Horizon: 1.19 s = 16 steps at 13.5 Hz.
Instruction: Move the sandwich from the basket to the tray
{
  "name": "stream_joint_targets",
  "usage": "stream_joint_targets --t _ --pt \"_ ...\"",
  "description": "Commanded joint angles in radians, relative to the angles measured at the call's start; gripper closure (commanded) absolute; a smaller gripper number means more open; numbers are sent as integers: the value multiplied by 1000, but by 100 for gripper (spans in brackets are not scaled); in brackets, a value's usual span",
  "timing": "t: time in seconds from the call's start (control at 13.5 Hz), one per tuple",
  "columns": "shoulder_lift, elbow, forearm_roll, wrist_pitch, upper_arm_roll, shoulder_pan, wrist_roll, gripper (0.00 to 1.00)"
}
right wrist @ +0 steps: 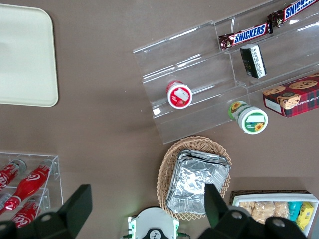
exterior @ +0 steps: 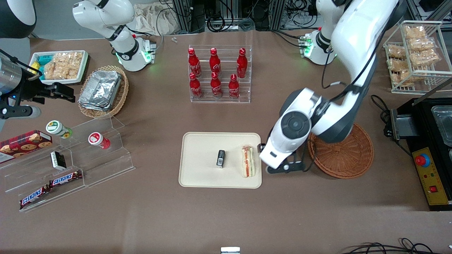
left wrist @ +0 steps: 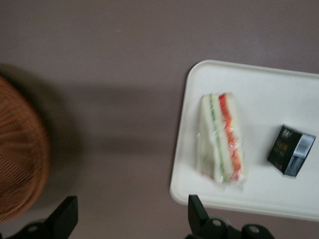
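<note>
The sandwich (exterior: 248, 161) lies on the cream tray (exterior: 201, 148), at the tray's edge toward the working arm's end of the table. It also shows in the left wrist view (left wrist: 222, 137), lying on the tray (left wrist: 259, 99). The round reddish-brown basket (exterior: 348, 158) sits empty on the table beside the tray and also shows in the left wrist view (left wrist: 20, 154). My left gripper (exterior: 285, 168) hangs over the bare table between tray and basket. It is open and empty (left wrist: 130, 209), with the sandwich apart from it.
A small black box (exterior: 220, 158) lies in the tray's middle. A clear rack of red bottles (exterior: 219, 74) stands farther from the camera. A tan basket of foil containers (exterior: 103, 91) and a clear snack shelf (exterior: 70, 155) lie toward the parked arm's end. A black machine (exterior: 434, 141) stands beside the reddish-brown basket.
</note>
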<state>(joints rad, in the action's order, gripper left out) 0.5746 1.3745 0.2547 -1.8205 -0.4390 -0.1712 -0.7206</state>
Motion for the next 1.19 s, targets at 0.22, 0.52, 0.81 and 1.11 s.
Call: stream_joint_targets --t 0.22,0.52,0.81,1.11 --pt "-402 352 -196 -8 200 30 348 0" --pt "-636 573 -252 -48 405 -2 578 0" --pt "-648 533 -246 -36 493 7 681 0" --pt "-517 292 -233 122 490 50 733 0"
